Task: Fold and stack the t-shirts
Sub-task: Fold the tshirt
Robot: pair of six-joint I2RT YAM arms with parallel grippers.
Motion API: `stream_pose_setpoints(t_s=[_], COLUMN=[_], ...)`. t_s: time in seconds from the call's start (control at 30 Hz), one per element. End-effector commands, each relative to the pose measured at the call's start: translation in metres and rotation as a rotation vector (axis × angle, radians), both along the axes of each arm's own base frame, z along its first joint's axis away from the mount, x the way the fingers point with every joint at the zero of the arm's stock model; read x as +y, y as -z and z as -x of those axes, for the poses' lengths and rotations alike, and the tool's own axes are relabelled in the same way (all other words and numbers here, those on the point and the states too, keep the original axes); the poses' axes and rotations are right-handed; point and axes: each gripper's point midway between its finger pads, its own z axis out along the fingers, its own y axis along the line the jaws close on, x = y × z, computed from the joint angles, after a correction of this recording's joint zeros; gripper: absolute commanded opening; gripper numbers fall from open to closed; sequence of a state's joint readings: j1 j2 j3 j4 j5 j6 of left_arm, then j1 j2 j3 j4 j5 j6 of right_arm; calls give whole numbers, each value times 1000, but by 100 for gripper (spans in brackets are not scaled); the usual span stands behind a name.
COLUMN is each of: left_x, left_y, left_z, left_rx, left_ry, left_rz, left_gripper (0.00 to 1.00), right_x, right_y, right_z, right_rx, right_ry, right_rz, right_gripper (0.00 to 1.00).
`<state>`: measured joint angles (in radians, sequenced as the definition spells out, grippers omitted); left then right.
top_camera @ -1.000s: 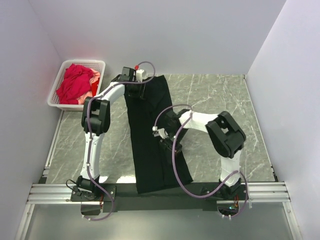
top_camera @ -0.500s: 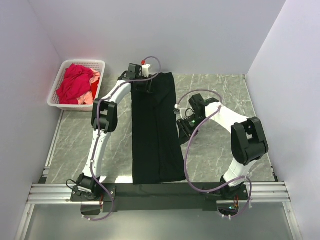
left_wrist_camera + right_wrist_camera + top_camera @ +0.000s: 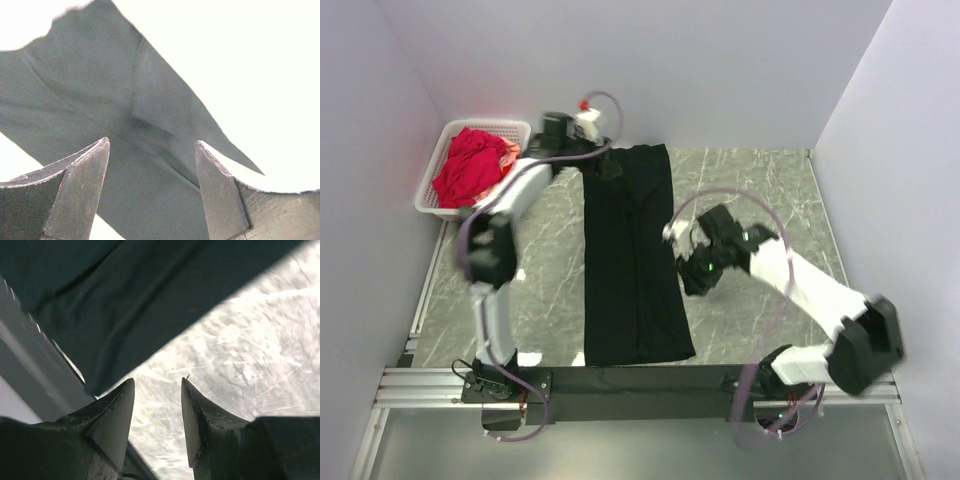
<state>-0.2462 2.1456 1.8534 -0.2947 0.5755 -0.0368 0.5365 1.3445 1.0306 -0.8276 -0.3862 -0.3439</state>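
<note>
The black t-shirt (image 3: 632,255) lies folded into a long narrow strip down the middle of the marble table. My left gripper (image 3: 604,166) is open just above its far left corner; in the left wrist view (image 3: 152,142) black cloth (image 3: 115,100) lies under the spread fingers, not pinched. My right gripper (image 3: 687,272) is open and empty beside the strip's right edge; in the right wrist view (image 3: 157,380) it hangs over bare marble with the shirt's edge (image 3: 125,305) just ahead. The crimson red t-shirt (image 3: 470,165) and the salmon pink one (image 3: 472,203) lie crumpled in the basket.
The white lattice basket (image 3: 433,165) stands at the far left corner against the wall. White walls close in the table on three sides. The metal rail (image 3: 650,382) with the arm bases runs along the near edge, where the shirt's near end lies.
The left arm has swung leftwards, its gripper staying near the shirt's far left corner. The right arm has stretched out and its gripper has moved slightly farther away. The shirt lies almost unchanged.
</note>
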Motion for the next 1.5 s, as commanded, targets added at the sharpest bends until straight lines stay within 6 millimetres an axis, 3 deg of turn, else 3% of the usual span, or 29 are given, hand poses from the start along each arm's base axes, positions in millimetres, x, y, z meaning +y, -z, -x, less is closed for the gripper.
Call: stream_pose_setpoints(t_s=[0.0, 0.03, 0.07, 0.1, 0.13, 0.2, 0.23, 0.27, 0.3, 0.33, 0.37, 0.4, 0.47, 0.5, 0.57, 0.67, 0.93, 1.23, 1.3, 1.47], left_x=[30, 41, 53, 61, 67, 77, 82, 85, 89, 92, 93, 96, 95, 95, 94, 85, 74, 42, 37, 29], left_y=[-143, -166, -153, -112, -124, -63, -66, -51, -11, -7, 5, 32, 40, 58, 69, 75, 98, 115, 122, 137], left_z=[76, 109, 127, 153, 183, 238, 260, 278, 316, 338, 352, 377, 395, 408, 421, 421, 449, 457, 464, 459], left_rx=[-336, -401, -433, -367, -436, -396, -488, -481, -369, -404, -459, -402, -527, -525, -624, -663, -528, -549, -518, -479], left_ry=[137, 164, 196, 219, 249, 397, 441, 480, 553, 601, 676, 721, 805, 845, 935, 951, 1224, 1276, 1300, 1290], left_rz=[111, 94, 19, -23, -62, -182, -236, -258, -258, -279, -316, -311, -351, -354, -394, -377, -345, -415, -419, -469], left_gripper=[76, 75, 76, 75, 76, 75, 75, 74, 74, 74, 74, 74, 74, 74, 74, 74, 75, 70, 67, 58], right_x=[-6, -8, -11, -12, -8, -5, 3, 1, 6, 8, 10, 14, 14, 18, 13, 17, 23, 15, 15, 8], right_y=[2, -4, 3, 5, 9, 13, 12, 18, 18, 19, 27, 30, 46, 49, 65, 75, 96, 114, 116, 127], right_z=[13, 16, 23, 28, 36, 47, 55, 60, 60, 64, 74, 77, 91, 92, 96, 100, 120, 128, 130, 132], right_rx=[-229, -292, -301, -310, -312, -327, -356, -376, -409, -427, -421, -428, -414, -439, -449, -482, -421, -389, -376, -342], right_ry=[-172, -198, -237, -286, -339, -423, -489, -526, -560, -587, -630, -646, -713, -741, -781, -830, -927, -973, -976, -983], right_rz=[92, 93, 107, 125, 138, 150, 144, 170, 168, 169, 170, 161, 171, 169, 200, 210, 260, 313, 313, 345], right_gripper=[50, 50, 51, 52, 52, 54, 55, 57, 58, 58, 58, 59, 59, 59, 59, 59, 59, 58, 54, 39])
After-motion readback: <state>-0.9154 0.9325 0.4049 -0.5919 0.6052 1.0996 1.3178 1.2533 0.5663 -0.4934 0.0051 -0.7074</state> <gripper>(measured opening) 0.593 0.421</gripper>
